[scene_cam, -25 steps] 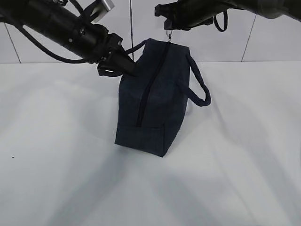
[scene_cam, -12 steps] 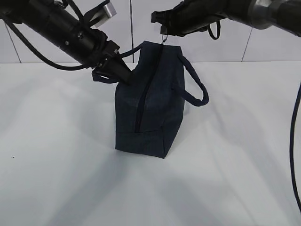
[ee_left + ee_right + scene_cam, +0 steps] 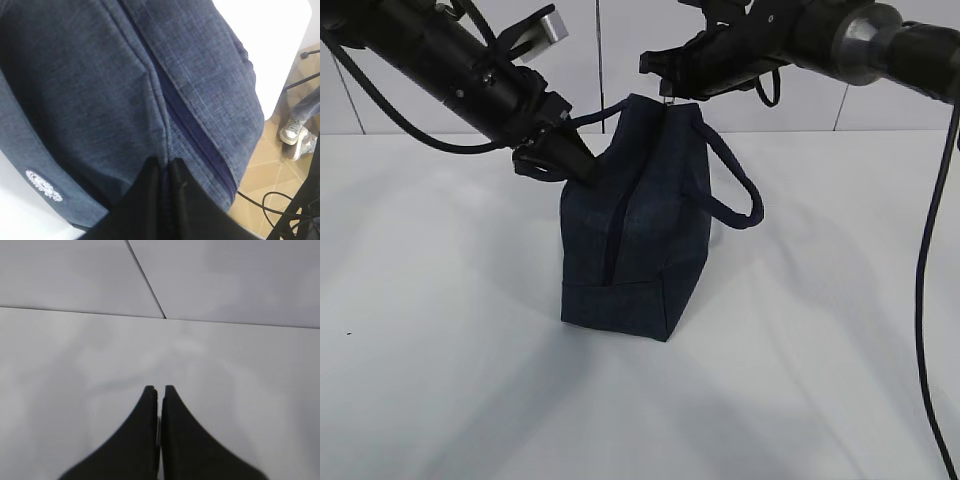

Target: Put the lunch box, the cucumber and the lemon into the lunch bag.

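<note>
The dark navy lunch bag (image 3: 640, 230) stands on its end on the white table, its shut zipper (image 3: 616, 225) facing me and one loop handle (image 3: 738, 190) hanging to the right. My left gripper (image 3: 582, 165) is shut on a fold of fabric at the bag's upper left side. The left wrist view shows it (image 3: 165, 167) pinching a fold of the bag (image 3: 100, 75) beside the zipper (image 3: 195, 130). My right gripper (image 3: 666, 80) is shut on the metal ring pull at the bag's top end. Its jaws (image 3: 159, 390) are closed. The lunch box, cucumber and lemon are out of view.
The white table (image 3: 820, 350) stretches all round the bag, with a white tiled wall (image 3: 620, 50) behind it. The left wrist view shows the table's edge, a tan floor with cables (image 3: 260, 205) and a person's shoes (image 3: 295, 132).
The right gripper has moved down with the ring pull. The bag's top has shifted left and the bag stands more upright. The left gripper keeps its pinch.
</note>
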